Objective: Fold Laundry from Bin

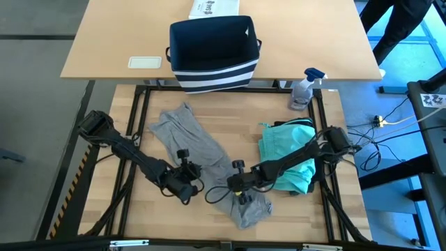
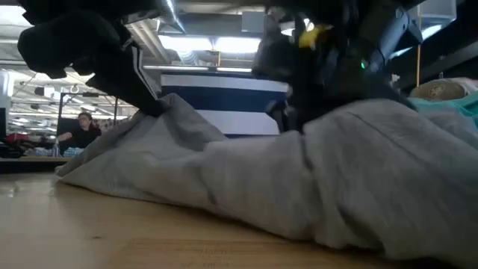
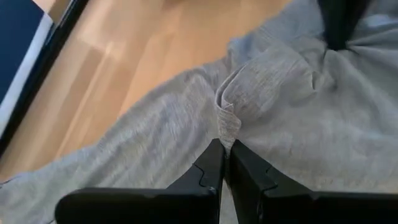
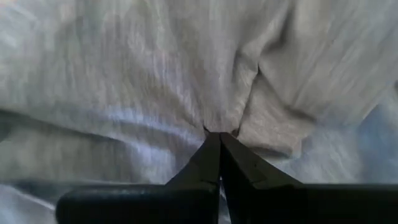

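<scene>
A grey garment (image 1: 198, 150) lies crumpled across the middle of the wooden table, its near end (image 1: 252, 209) bunched. My left gripper (image 1: 188, 183) is shut on its left side and my right gripper (image 1: 241, 195) is shut on its near part. A teal piece (image 1: 287, 157) lies at the table's right with my right arm over it. The navy bin (image 1: 212, 52) with white stripes stands on the far table. My left gripper pinches a raised fold of the grey garment (image 3: 225, 121) between its two fingertips, slanting down from the table's left. The cloth rises to a peak at the fingers (image 2: 160, 104), and the rest lies on the table. My right gripper pinches a gathered pucker of the grey cloth (image 4: 217, 127) between its two fingertips, slanting down from the table's right. Wrinkles run in toward the tips. One layer or several, I cannot tell; the cloth around it rests on the table.
A spray bottle (image 1: 306, 87) stands at the table's far right corner. A white printed box (image 1: 212, 8) and a white card (image 1: 145, 62) lie on the far table by the bin. Bare wood shows at the near left (image 1: 150, 216). A person (image 2: 82, 131) sits in the room beyond.
</scene>
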Robot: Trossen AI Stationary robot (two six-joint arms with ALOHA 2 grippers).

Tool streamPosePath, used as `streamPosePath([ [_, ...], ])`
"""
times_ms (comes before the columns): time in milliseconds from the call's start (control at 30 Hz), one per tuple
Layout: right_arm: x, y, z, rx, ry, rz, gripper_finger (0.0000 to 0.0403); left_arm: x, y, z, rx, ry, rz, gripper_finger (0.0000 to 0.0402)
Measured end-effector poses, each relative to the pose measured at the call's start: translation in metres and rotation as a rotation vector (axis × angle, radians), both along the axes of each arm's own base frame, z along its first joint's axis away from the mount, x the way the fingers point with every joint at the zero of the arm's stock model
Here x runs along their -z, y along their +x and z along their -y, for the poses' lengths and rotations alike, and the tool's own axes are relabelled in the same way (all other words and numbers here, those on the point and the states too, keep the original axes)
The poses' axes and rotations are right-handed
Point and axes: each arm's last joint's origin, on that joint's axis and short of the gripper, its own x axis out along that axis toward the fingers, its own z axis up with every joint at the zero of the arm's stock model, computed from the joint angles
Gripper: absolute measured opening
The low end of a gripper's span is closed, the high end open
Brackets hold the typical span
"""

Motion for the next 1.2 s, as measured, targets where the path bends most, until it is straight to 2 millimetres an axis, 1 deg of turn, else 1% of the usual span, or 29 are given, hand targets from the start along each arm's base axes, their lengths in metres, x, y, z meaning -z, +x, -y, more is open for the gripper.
streamPosePath([
  [100,0.002,-0.005,0.003,0.044,0.0,-0.071,0.001,0.001,-0.001,0.0,0.0,-0.012,-0.011,0.0016],
  [167,-0.001,-0.011,0.004,0.068,0.002,-0.111,0.0005,0.002,-0.003,0.001,-0.003,-0.012,-0.027,0.0016],
  [233,-0.004,-0.018,0.0,0.077,0.0,-0.15,0.0003,0.003,-0.005,0.0,-0.017,-0.01,-0.042,0.0016],
  [367,-0.01,-0.028,-0.013,0.078,0.022,-0.171,0.0005,0.006,-0.01,-0.004,-0.055,-0.006,-0.063,0.0016],
  [467,-0.011,-0.032,-0.022,0.06,0.039,-0.174,0.0002,0.012,-0.013,-0.008,-0.072,0.0,-0.078,0.0016],
  [567,-0.011,-0.034,-0.025,0.058,0.043,-0.174,0.0003,0.014,-0.014,-0.01,-0.067,0.022,-0.092,0.0016],
  [700,-0.011,-0.034,-0.025,0.066,0.045,-0.178,0.0002,0.013,-0.012,-0.012,-0.037,0.054,-0.103,0.0016],
  [833,-0.009,-0.036,-0.023,0.069,0.032,-0.204,0.0001,0.013,-0.009,-0.017,-0.043,0.071,-0.101,0.0017],
  [967,-0.009,-0.037,-0.023,0.081,0.035,-0.21,0.0001,0.011,0.001,-0.019,0.002,0.045,-0.084,0.0043],
  [1067,-0.009,-0.037,-0.023,0.082,0.035,-0.212,0.0001,0.009,0.009,-0.023,0.051,0.025,-0.073,0.0079],
  [1200,-0.009,-0.037,-0.023,0.082,0.035,-0.212,0.0001,0.009,0.013,-0.033,0.056,0.071,-0.1,0.0129],
])
